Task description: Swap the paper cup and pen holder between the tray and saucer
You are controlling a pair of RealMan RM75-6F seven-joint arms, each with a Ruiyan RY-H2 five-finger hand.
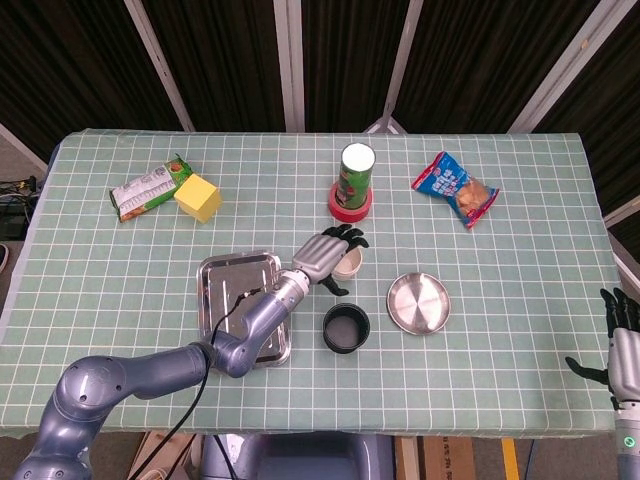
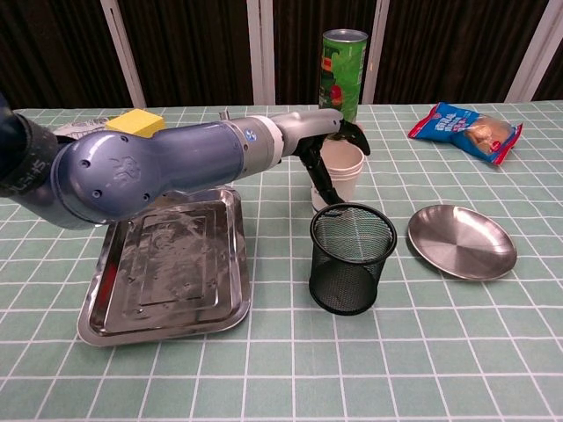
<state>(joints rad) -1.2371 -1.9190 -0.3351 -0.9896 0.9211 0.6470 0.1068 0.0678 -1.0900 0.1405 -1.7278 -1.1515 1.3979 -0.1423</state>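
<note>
A white paper cup (image 1: 349, 264) (image 2: 345, 169) stands on the table between the steel tray (image 1: 225, 272) (image 2: 167, 264) and the round saucer (image 1: 418, 302) (image 2: 462, 242). My left hand (image 1: 326, 257) (image 2: 327, 151) is open around it, thumb across the near side and fingers arched over the far rim. The black mesh pen holder (image 1: 346, 328) (image 2: 352, 257) stands on the table just in front of the cup. Tray and saucer hold nothing. My right hand (image 1: 622, 345) hangs at the table's front right corner, fingers spread and holding nothing.
A green chips can (image 1: 353, 175) (image 2: 344, 61) on a red tape roll stands right behind the cup. A blue snack bag (image 1: 455, 187) (image 2: 466, 123) lies far right. A yellow block (image 1: 198, 197) (image 2: 136, 121) and a green packet (image 1: 145, 190) lie far left.
</note>
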